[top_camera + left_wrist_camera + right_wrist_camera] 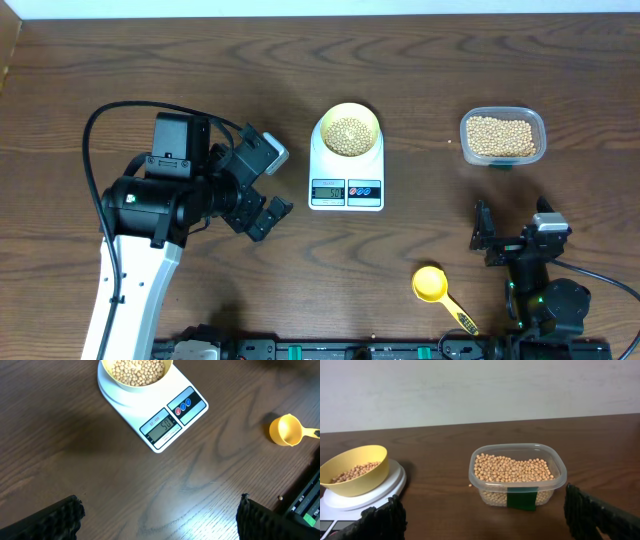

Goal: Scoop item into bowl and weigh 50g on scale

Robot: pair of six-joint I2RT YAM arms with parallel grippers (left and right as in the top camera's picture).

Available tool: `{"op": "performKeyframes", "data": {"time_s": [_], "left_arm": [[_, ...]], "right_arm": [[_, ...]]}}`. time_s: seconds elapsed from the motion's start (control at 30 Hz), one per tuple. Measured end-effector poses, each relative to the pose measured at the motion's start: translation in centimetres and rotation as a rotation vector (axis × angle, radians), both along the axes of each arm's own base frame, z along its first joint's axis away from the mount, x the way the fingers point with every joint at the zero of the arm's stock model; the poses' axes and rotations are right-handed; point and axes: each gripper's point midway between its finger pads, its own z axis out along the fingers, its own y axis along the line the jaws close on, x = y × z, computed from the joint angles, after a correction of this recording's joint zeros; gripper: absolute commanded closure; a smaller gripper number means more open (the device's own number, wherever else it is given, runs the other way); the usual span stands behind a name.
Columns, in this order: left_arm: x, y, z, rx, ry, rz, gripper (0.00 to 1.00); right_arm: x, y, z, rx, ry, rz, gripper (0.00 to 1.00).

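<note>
The pale yellow bowl (372, 118) sits on the round platform of the white scale (346, 192), with beige beans (347, 135) inside it. In the left wrist view the scale (170, 415) display reads 50 under the bowl (131, 388). My left gripper (272, 190) hangs open left of the scale, its fingers (55, 520) wide apart over bare wood. My right gripper (512, 228) stands open at the front right, below the tub, with nothing between its fingers (592, 517). In its view, bowl (357, 482) and scale (380, 492) lie to the left.
A clear plastic tub (541, 130) of beans (500, 137) stands at the back right; a green label marks its near wall (521, 499). One stray bean (470, 485) lies beside it. A bright yellow scoop (431, 284) lies on the table at the front, left of the right arm.
</note>
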Motion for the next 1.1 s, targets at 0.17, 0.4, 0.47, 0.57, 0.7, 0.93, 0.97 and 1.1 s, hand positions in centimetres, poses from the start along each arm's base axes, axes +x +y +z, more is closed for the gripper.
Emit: {"op": "performKeyframes", "data": {"time_s": [0.17,0.4,0.47,0.57,0.7,0.93,0.97,1.1], "left_arm": [[0.0,0.0,0.0,0.0,0.0,0.0,0.0],[0.0,0.0,0.0,0.0,0.0,0.0,0.0],[0.0,0.0,0.0,0.0,0.0,0.0,0.0],[0.0,0.0,0.0,0.0,0.0,0.0,0.0],[-0.3,0.0,-0.1,0.002,0.014,0.0,0.0],[-2.4,0.4,-1.1,0.017,0.116,0.001,0.0],[-2.9,0.4,-1.2,0.018,0.139,0.005,0.0],[-5.6,0.8,-1.8,0.019,0.282,0.063,0.0]], "right_arm": [[0.0,0.0,0.0,0.0,0.0,0.0,0.01],[0.0,0.0,0.0,0.0,0.0,0.0,0.01],[0.0,0.0,0.0,0.0,0.0,0.0,0.01],[0.0,0.0,0.0,0.0,0.0,0.0,0.01],[0.0,0.0,0.0,0.0,0.0,0.0,0.01],[0.0,0.0,0.0,0.0,0.0,0.0,0.01],[0.0,0.0,0.0,0.0,-0.001,0.0,0.01],[0.0,0.0,0.0,0.0,-0.001,0.0,0.01]]}}
